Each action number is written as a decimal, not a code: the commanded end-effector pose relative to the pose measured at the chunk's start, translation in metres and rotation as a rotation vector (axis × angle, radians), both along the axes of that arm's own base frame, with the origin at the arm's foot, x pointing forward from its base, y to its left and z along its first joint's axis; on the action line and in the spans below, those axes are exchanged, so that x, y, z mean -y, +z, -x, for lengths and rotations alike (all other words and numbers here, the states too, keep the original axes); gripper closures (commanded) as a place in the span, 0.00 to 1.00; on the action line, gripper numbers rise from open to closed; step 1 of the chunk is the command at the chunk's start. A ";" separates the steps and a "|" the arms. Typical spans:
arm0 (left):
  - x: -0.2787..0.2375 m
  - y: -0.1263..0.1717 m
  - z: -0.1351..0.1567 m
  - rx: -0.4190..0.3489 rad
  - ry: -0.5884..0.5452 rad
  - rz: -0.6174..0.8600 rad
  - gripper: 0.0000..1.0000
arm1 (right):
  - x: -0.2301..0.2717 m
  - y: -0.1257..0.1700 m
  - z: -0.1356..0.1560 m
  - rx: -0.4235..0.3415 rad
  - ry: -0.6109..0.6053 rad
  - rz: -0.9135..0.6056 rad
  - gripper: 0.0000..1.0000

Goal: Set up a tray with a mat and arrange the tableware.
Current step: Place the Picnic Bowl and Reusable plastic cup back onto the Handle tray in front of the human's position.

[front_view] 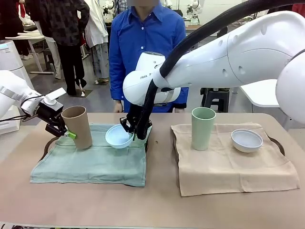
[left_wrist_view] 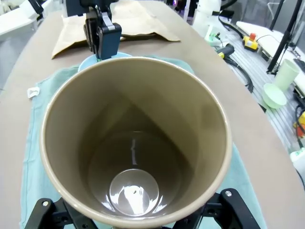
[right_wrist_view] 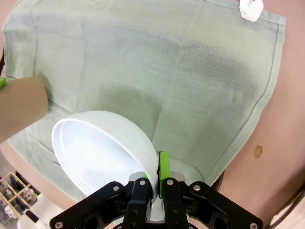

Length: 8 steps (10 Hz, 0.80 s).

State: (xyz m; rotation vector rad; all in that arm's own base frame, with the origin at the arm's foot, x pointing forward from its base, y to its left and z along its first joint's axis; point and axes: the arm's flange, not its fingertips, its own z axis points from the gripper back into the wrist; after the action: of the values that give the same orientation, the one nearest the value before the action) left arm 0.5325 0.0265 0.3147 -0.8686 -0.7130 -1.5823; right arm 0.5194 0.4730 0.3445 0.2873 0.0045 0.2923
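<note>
A green mat (front_view: 95, 160) covers the left tray (front_view: 47, 146). My left gripper (front_view: 63, 130) is open around the tan tumbler (front_view: 77, 126), which leans a little over the mat's left part; in the left wrist view its fingers (left_wrist_view: 232, 206) flank the tumbler (left_wrist_view: 136, 143) near its base. My right gripper (front_view: 136, 128) is shut on the rim of the light blue bowl (front_view: 118, 137), tilted low over the mat's far right part; the pinch shows in the right wrist view (right_wrist_view: 155, 174) on the bowl (right_wrist_view: 100, 152). On the tan mat (front_view: 233, 164) stand the pale green tumbler (front_view: 203, 128) and the white bowl (front_view: 246, 140).
A person in a blue shirt (front_view: 145, 43) stands at the far side, behind the left tray. The right tray's rim (front_view: 279, 143) shows beside the tan mat. Bare tabletop (front_view: 157, 205) runs along the near edge. A small white tag (right_wrist_view: 251, 9) sticks out at a corner of the green mat.
</note>
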 end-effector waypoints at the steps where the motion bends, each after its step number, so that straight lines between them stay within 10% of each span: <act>1: 0.001 -0.003 -0.010 0.008 0.003 -0.009 0.15 | 0.002 0.000 -0.003 0.013 0.013 -0.004 0.94; 4: 0.001 -0.007 -0.010 -0.004 0.009 -0.039 0.00 | 0.002 -0.002 0.000 0.009 0.017 0.012 0.00; 7: -0.001 -0.006 -0.010 -0.009 0.014 -0.082 0.00 | 0.000 0.007 0.007 0.032 0.015 0.052 0.10; 8: -0.001 -0.006 -0.011 -0.013 0.022 -0.092 0.00 | 0.000 0.011 0.010 0.041 0.000 0.080 0.40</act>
State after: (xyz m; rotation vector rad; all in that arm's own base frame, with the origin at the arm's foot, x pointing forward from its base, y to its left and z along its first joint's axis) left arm 0.5405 0.0293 0.3053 -0.8231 -0.6728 -1.5830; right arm 0.5152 0.4762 0.3476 0.2573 -0.0112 0.3173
